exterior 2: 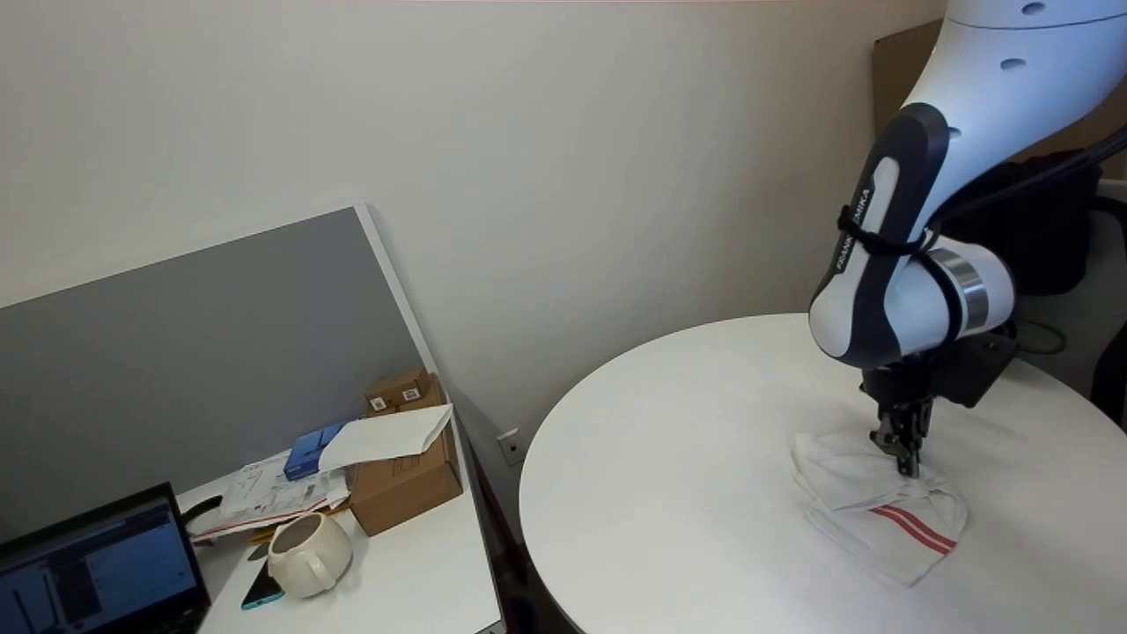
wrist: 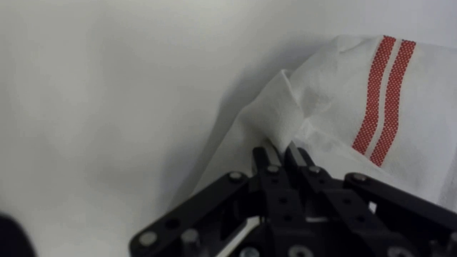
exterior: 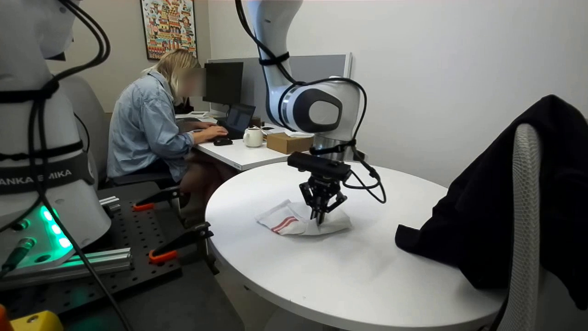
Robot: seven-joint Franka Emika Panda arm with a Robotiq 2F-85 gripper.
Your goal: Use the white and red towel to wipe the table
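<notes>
A red-striped white cloth towel [exterior 2: 880, 502] lies rumpled on the round white table [exterior: 349, 271], one fold pinched in the black two-fingered claw [wrist: 280, 153]; beside the table, black fabric [exterior: 468, 220] drapes over a grey mesh chair [exterior: 526, 207].

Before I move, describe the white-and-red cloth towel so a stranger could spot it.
Start from the round white table. On it, below the black pincer pinching one fold, lies a crumpled white towel. Two parallel red stripes set it apart from the plain table and the black fabric draped over the pale mesh chair.
</notes>
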